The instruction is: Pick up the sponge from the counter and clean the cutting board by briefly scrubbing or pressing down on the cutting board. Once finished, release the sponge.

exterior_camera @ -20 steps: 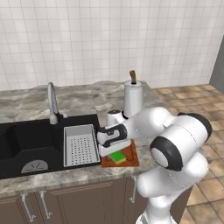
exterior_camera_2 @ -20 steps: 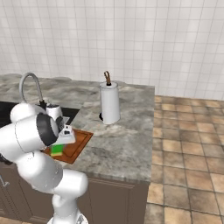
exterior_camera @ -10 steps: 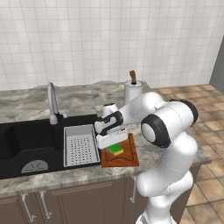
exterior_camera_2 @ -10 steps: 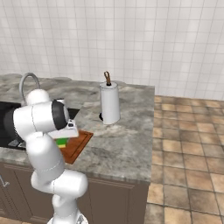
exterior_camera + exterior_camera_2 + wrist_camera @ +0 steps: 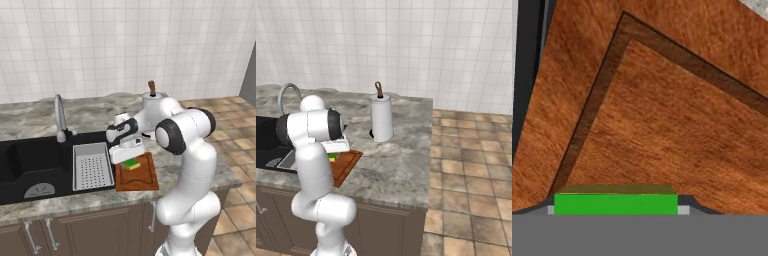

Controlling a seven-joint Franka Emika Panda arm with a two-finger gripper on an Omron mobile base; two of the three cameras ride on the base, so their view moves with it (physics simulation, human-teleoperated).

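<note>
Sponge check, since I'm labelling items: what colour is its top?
Bright green; the sponge shows best in the hand view, over the cutting board.

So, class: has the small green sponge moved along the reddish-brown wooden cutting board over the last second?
Yes. In the left base view the small green sponge has shifted from the reddish-brown wooden cutting board's near left part towards its far edge.

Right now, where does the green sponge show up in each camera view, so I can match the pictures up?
Left base view: the sponge sits centre, under the gripper, over the cutting board.
Right base view: a green sliver at left, beside the white arm.
Hand view: a green bar along the bottom, between the fingertips.
Shared landmark: the reddish-brown cutting board, beneath the sponge in all three.
</note>
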